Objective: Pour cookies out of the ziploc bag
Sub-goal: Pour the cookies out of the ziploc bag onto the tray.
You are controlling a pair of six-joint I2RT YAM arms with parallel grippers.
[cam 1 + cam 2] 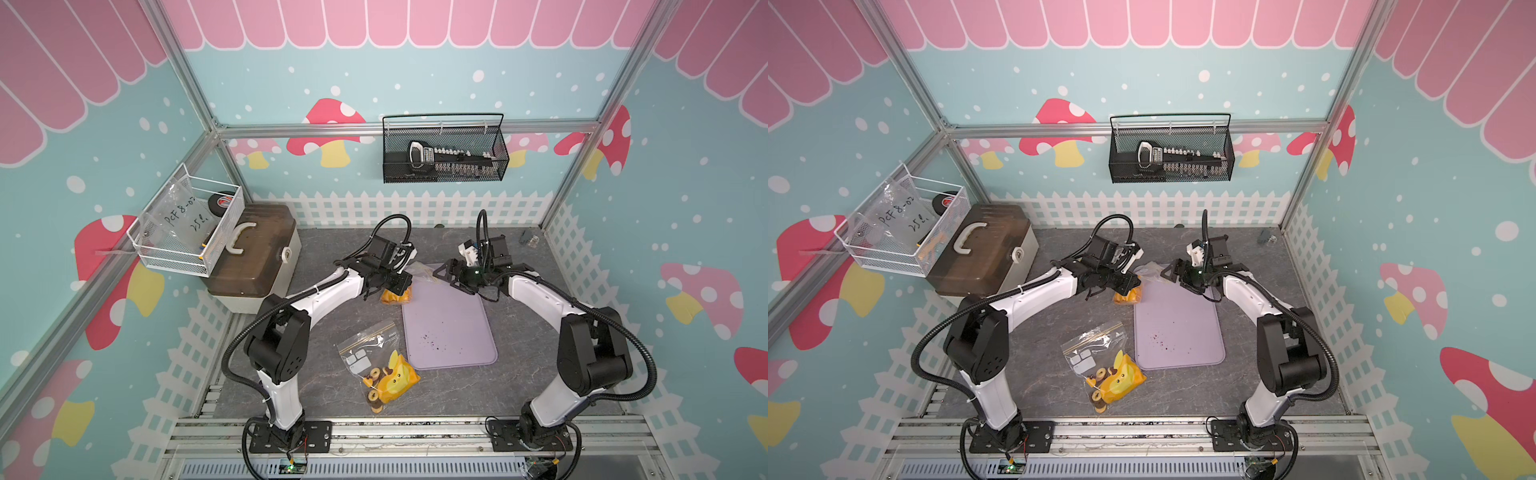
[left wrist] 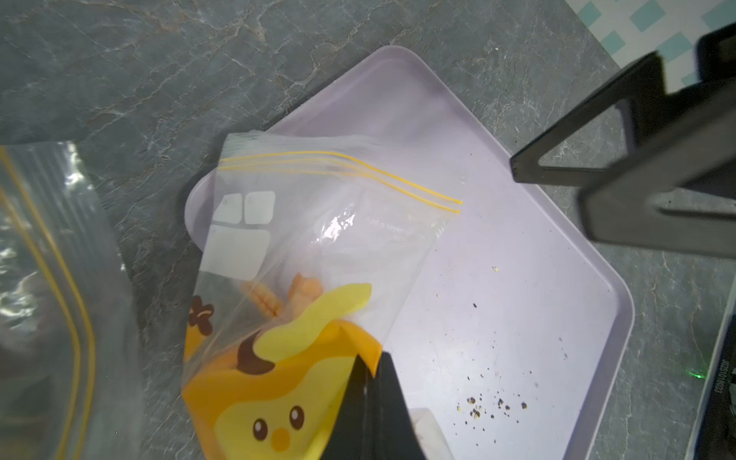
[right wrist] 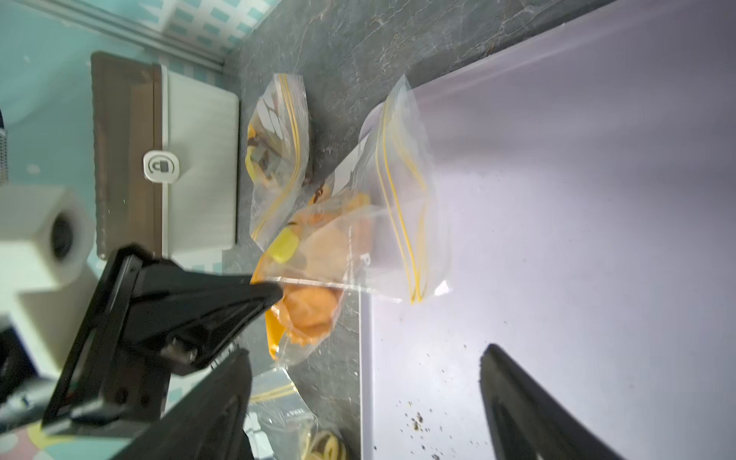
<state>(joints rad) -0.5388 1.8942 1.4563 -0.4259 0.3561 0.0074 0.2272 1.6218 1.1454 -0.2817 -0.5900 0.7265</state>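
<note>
My left gripper (image 2: 370, 366) is shut on the orange bottom corner of the ziploc bag (image 2: 318, 239), holding it above the far left corner of the purple tray (image 1: 449, 328). The bag's yellow-striped zip end points down toward the tray. Orange cookies (image 3: 310, 310) lie bunched inside the bag near the gripped end, beside the yellow cartoon printed on the bag. My right gripper (image 3: 366, 354) stands open over the tray, just right of the bag's zip end, with nothing between its fingers. In both top views the bag (image 1: 395, 296) (image 1: 1128, 296) hangs under the left wrist.
A second bag of cookies (image 1: 380, 365) lies on the grey table in front of the tray's left edge. Another bag (image 3: 278, 159) lies nearer the brown-lidded box (image 1: 253, 257). Dark crumbs (image 1: 428, 340) dot the tray. Wire baskets hang on the walls.
</note>
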